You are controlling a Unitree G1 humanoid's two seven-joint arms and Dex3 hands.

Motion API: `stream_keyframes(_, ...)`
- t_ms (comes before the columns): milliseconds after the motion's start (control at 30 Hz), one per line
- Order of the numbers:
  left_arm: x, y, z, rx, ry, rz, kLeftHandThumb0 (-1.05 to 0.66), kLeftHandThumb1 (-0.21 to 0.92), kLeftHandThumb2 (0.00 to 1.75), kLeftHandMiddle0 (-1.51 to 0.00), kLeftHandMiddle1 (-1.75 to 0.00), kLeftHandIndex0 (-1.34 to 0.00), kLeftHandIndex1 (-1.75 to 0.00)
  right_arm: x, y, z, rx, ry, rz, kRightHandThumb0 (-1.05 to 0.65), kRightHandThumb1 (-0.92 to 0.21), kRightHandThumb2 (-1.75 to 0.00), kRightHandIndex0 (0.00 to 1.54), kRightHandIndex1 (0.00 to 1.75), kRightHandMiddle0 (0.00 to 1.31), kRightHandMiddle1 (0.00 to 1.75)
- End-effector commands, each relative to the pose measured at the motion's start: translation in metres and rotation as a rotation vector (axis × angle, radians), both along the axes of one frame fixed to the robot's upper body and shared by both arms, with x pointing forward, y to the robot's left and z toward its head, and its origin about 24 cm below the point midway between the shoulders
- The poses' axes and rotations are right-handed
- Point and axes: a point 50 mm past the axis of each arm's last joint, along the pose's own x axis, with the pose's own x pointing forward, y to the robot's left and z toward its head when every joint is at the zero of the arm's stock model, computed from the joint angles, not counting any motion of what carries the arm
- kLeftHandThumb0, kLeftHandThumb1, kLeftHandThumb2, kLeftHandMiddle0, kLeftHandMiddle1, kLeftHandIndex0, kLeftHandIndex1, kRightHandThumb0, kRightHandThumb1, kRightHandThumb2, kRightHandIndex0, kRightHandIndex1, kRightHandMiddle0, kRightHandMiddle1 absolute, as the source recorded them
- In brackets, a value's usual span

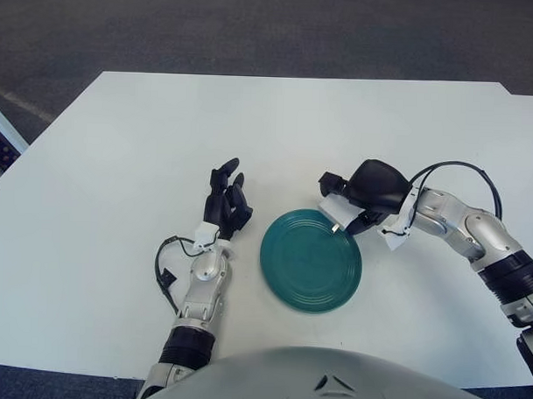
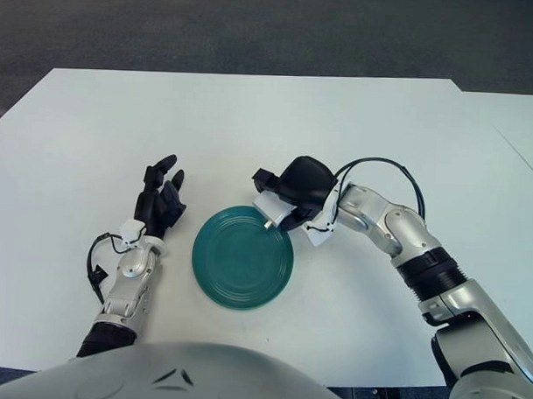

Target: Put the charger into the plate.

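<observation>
A teal plate [image 1: 311,264] lies on the white table near its front edge. My right hand [image 1: 365,196] is at the plate's far right rim, its black fingers curled around a white charger [image 1: 335,208] whose metal prongs point down toward the rim. The charger is held just above the plate's edge. It also shows in the right eye view [image 2: 269,207]. My left hand [image 1: 227,202] shows to the left of the plate with its fingers spread and holding nothing.
The white table [image 1: 164,126] extends far back and to both sides. Dark carpet lies beyond its far edge. A black cable [image 1: 460,168] loops over my right wrist.
</observation>
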Motion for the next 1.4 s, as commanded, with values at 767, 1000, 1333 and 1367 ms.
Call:
stream_keyframes(767,-0.001,-0.005,-0.002,-0.022,0.012,-0.003,-0.91,0.92,0.95,-0.46,0.0,0.0,-0.86,-0.006,0.033,-0.035,-0.042,0.166,0.072,-0.48,-0.92,-0.69,1.22,1.75,0.9,1.75)
stream_keyframes(1000,-0.001,-0.005,-0.002,-0.036,0.007,-0.003,-0.92,0.92,0.94,-0.46,-0.01,0.0,-0.85,-0.01,0.037,-0.044,-0.041,0.178,0.083,-0.48,-0.92,-0.7,1.17,1.75,0.87,1.75)
stream_keyframes(1333,-0.001,-0.006,-0.002,-0.039,0.0,-0.004,-0.92,0.92,0.93,-0.49,-0.02,0.0,-0.89,-0.011,0.042,-0.049,-0.09,0.215,0.126,-0.5,-0.92,-0.74,1.1,1.75,0.8,1.75)
stream_keyframes(1367,-0.001,-0.006,-0.002,-0.038,0.0,-0.004,-0.92,0.92,0.93,-0.49,-0.02,0.0,-0.89,-0.011,0.042,-0.049,-0.095,0.215,0.129,-0.5,-0.92,-0.74,1.1,1.75,0.8,1.75)
